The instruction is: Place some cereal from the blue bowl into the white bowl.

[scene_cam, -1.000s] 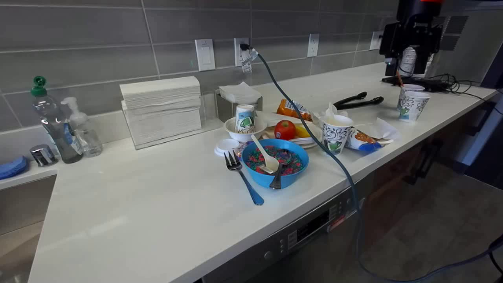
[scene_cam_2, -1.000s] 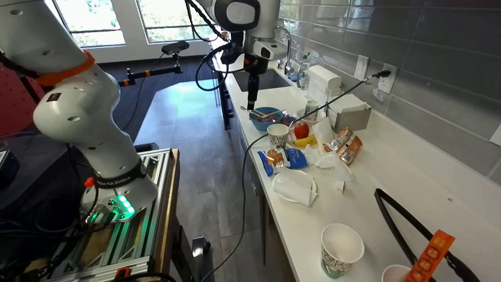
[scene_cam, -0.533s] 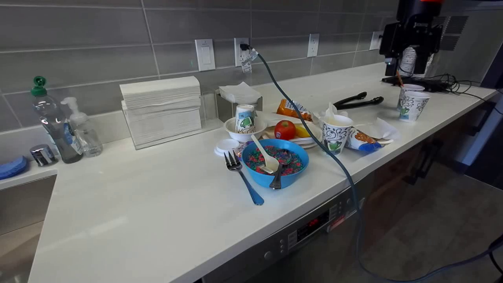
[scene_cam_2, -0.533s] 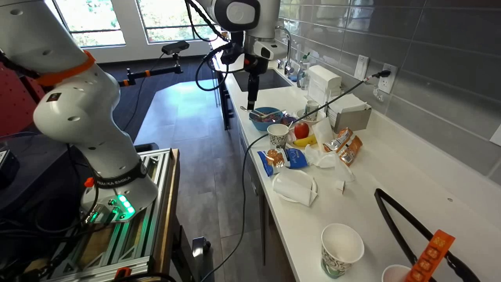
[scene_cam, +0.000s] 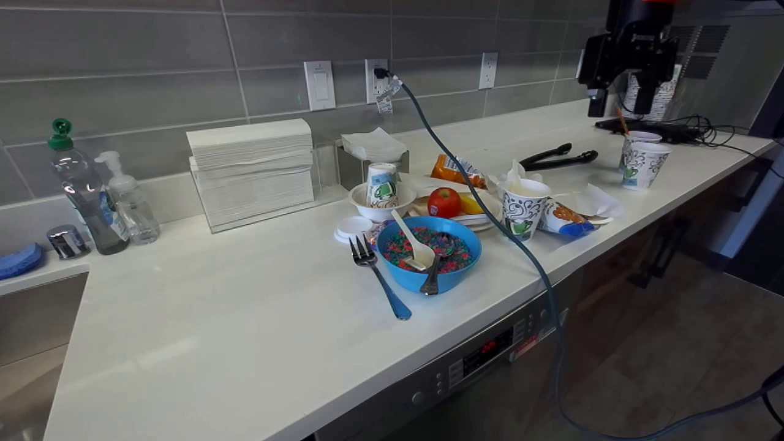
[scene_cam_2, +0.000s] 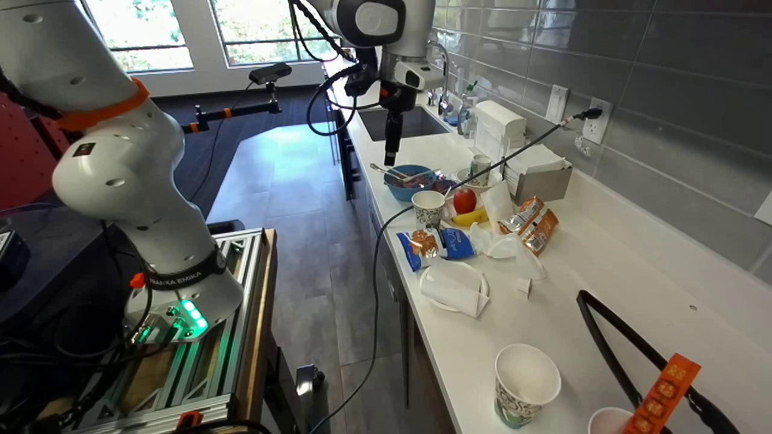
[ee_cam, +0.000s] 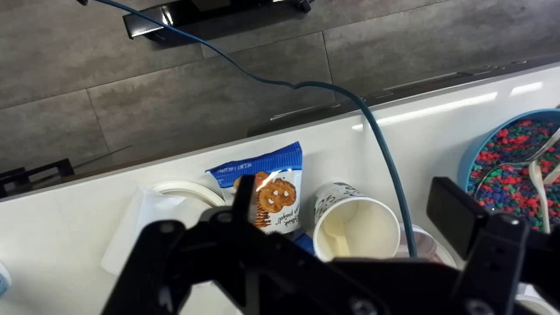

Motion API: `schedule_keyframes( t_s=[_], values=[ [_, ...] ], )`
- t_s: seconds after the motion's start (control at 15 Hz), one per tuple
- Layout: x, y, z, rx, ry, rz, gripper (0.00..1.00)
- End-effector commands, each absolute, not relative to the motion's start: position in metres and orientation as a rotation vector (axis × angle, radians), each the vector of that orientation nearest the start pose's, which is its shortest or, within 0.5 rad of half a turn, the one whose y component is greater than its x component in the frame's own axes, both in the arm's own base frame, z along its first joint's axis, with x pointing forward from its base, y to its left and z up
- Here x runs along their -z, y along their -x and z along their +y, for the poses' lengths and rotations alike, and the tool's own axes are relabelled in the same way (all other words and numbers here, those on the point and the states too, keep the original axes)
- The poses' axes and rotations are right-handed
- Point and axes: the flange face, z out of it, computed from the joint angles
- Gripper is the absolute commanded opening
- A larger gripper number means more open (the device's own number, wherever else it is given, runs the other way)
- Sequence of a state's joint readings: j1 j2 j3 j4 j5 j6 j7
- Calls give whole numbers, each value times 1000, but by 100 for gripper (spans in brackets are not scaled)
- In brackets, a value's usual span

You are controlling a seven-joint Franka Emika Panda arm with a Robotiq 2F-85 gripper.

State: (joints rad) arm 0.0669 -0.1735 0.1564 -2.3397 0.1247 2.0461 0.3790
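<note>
The blue bowl (scene_cam: pixel 407 280) stands near the counter's front edge, also visible in an exterior view (scene_cam_2: pixel 403 194) and at the right of the wrist view (ee_cam: pixel 469 164). It holds red, green and dark-blue cereal (scene_cam: pixel 462 256), also in the wrist view (ee_cam: pixel 503 186). A white plastic spoon (scene_cam: pixel 421 251) and a metal spoon (scene_cam: pixel 431 280) rest in it. The white bowl (scene_cam: pixel 381 214) stands behind it with a patterned paper cup (scene_cam: pixel 383 185) inside; in the wrist view I cannot make it out. My gripper (scene_cam: pixel 620 104) is open and empty, high above the counter; its fingers straddle another cup in the wrist view (ee_cam: pixel 350 199).
A cable (scene_cam: pixel 514 236) hangs from the wall across the counter. A fork (scene_cam: pixel 383 282) lies beside the blue bowl. An apple (scene_cam: pixel 444 203), a cup with a plastic utensil (ee_cam: pixel 358 227), a pretzel bag (ee_cam: pixel 275 188) and tongs (scene_cam: pixel 557 159) lie around. A napkin stack (scene_cam: pixel 254 177) stands by the wall.
My gripper has shifted a little left in an exterior view, slightly right in an exterior view. It stays open. The bowls and spoons have not moved.
</note>
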Motion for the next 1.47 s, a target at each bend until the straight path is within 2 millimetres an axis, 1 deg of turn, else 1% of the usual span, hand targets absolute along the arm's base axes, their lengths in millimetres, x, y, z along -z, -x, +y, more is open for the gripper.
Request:
schedule_keyframes(
  t_s=[0.0,0.2,0.27,0.33,0.4,0.47,0.53,0.6,0.67,0.73,1.0,1.13,1.27,1.33,1.4],
  values=[
    [-387,-485,153,-287,3080,492,100],
    [-382,-509,192,-256,3112,671,100],
    [-379,-516,200,-241,3132,748,100],
    [-377,-521,215,-209,3161,793,100],
    [-375,-527,223,-141,3202,845,100],
    [-374,-528,242,-91,3252,826,100],
    [-371,-529,256,-29,3331,717,100],
    [-377,-520,231,-87,3242,742,100],
    [-374,-521,241,-78,3255,726,100],
    [-372,-521,243,-82,3256,722,100],
    [-376,-525,232,-73,3249,746,100],
    [-373,-535,253,-28,3255,644,100],
    [-365,-549,279,0,3267,568,100],
    [-360,-554,292,-9,3259,551,100],
    [-354,-558,306,-1,3247,495,100]
  ],
)
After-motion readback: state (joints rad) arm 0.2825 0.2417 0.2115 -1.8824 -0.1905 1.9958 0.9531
